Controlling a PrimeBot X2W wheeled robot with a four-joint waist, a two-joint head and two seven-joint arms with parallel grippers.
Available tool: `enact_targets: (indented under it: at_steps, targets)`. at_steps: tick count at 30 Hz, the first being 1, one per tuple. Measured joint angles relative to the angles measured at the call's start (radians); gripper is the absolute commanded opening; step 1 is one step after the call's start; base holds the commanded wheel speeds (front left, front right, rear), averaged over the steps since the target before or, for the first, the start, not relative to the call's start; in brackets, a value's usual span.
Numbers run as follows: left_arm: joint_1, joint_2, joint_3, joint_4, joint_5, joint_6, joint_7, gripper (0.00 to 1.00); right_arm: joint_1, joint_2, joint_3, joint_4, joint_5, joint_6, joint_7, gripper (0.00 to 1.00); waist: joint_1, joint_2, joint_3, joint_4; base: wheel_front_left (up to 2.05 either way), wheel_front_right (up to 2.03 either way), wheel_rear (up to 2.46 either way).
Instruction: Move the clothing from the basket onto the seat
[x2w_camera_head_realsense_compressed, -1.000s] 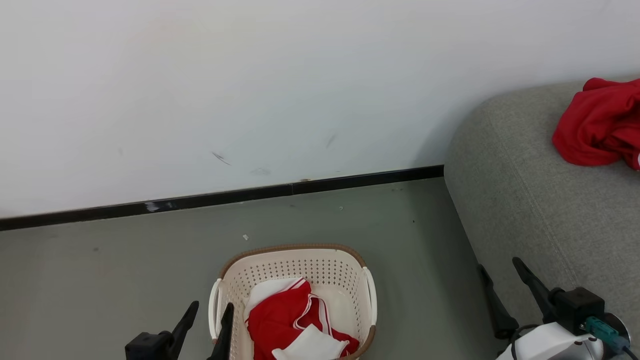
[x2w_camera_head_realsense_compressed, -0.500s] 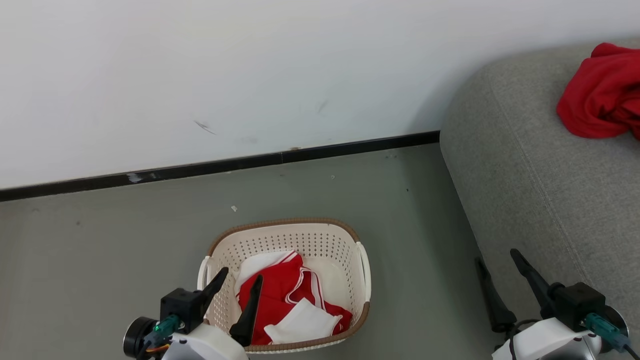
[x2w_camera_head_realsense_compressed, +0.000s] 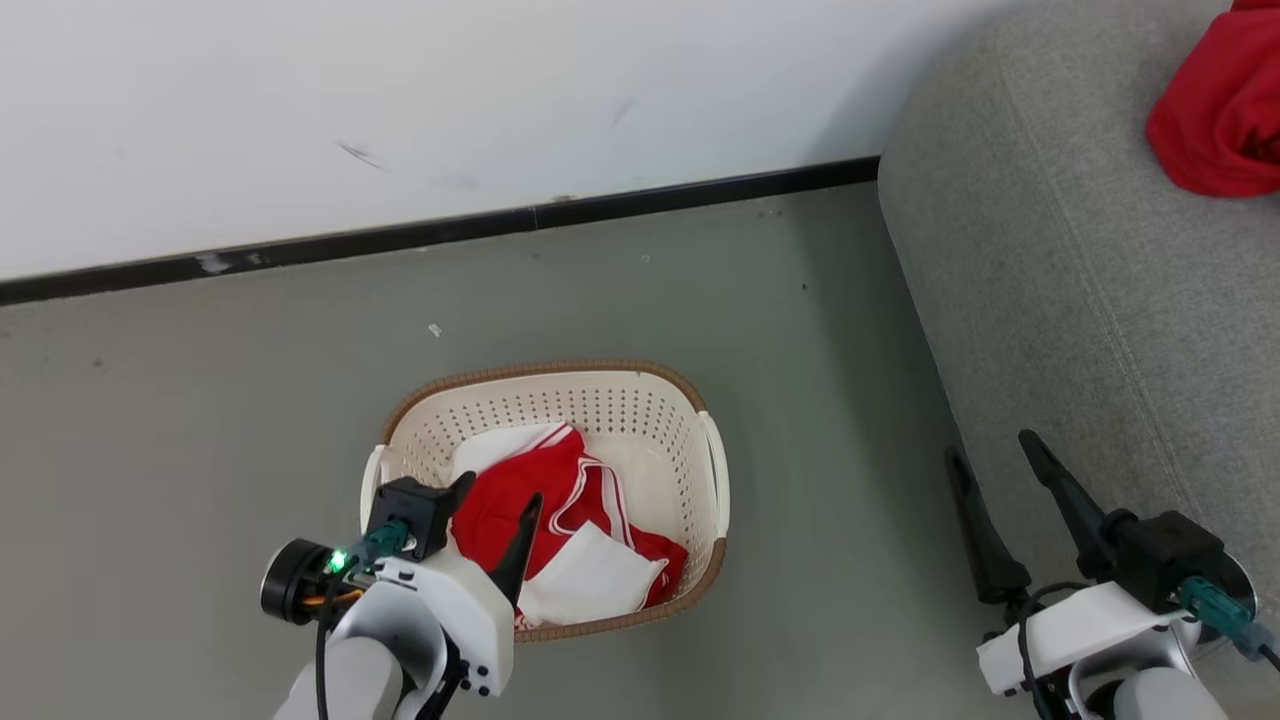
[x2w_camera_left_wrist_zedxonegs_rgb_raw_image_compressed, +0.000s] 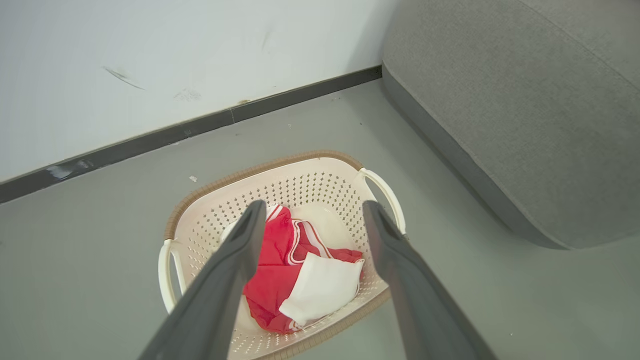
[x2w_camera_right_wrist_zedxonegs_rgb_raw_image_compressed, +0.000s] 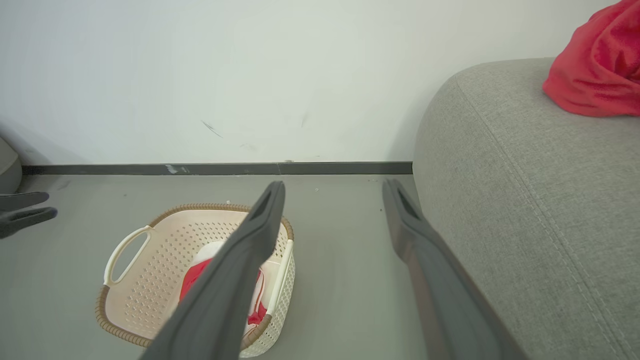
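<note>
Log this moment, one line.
left gripper open, aimed at basket | right gripper open beside sofa | clothing in basket | red garment on sofa

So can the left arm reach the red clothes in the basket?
Probably yes: the left gripper hangs open just above the basket, and the red clothes lie uncovered inside with nothing in between.

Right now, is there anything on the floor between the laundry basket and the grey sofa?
No, just bare grey floor between the basket and the sofa, as the head view shows. The robot's open right hand hangs by the sofa's edge.
</note>
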Motion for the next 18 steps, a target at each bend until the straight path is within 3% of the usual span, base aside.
enact_targets:
  at_steps: [12, 18]
  targets:
    - [-0.151, 0.004, -0.003, 0.063, 0.048, 0.020, 0.079, 1.00, -0.073, 0.004, -0.004, -0.028, 0.018, 0.000, 0.000, 1.00, 0.0001, 0.0000, 0.139, -0.025, 0.00, 0.00, 0.00]
    - [-0.229, 0.015, 0.014, 0.097, 0.069, 0.054, 0.090, 1.00, -0.126, 0.006, -0.003, -0.045, 0.026, 0.000, 0.000, 1.00, 0.0000, 0.0000, 0.213, -0.042, 0.00, 0.00, 0.00]
